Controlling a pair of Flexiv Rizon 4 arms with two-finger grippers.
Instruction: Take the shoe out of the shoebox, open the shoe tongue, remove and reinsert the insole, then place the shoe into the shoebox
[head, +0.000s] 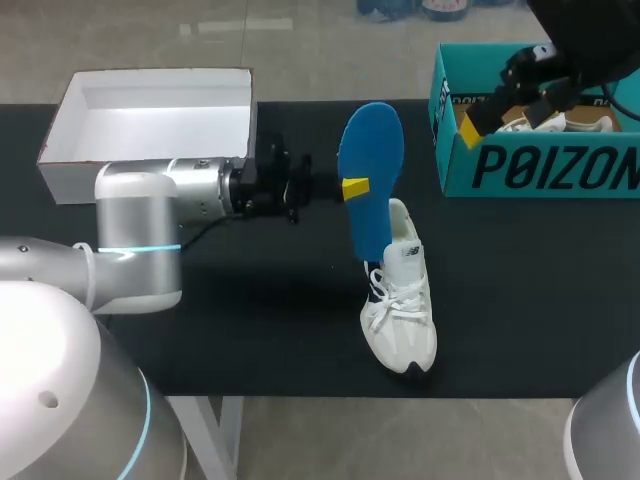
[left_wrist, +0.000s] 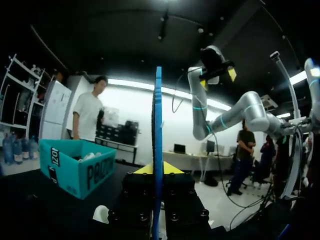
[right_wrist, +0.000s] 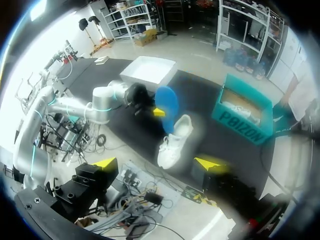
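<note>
A white shoe (head: 402, 305) lies on the black table (head: 250, 300), toe toward the front edge. My left gripper (head: 352, 187) is shut on a blue insole (head: 371, 170), held upright with its lower end at the shoe's heel opening. In the left wrist view the insole (left_wrist: 158, 150) shows edge-on between the yellow tips of that gripper (left_wrist: 158, 169). My right gripper (head: 510, 105) hangs open and high over the teal shoebox (head: 540, 165). From the right wrist view, its gripper (right_wrist: 157, 162) looks down on the shoe (right_wrist: 175, 142), the insole (right_wrist: 166, 102) and the shoebox (right_wrist: 245, 117).
A white open box (head: 150, 160) stands at the table's back left, behind my left arm (head: 190, 190). The teal shoebox holds a white shoe and stands at the back right. Bare black table lies left and right of the shoe.
</note>
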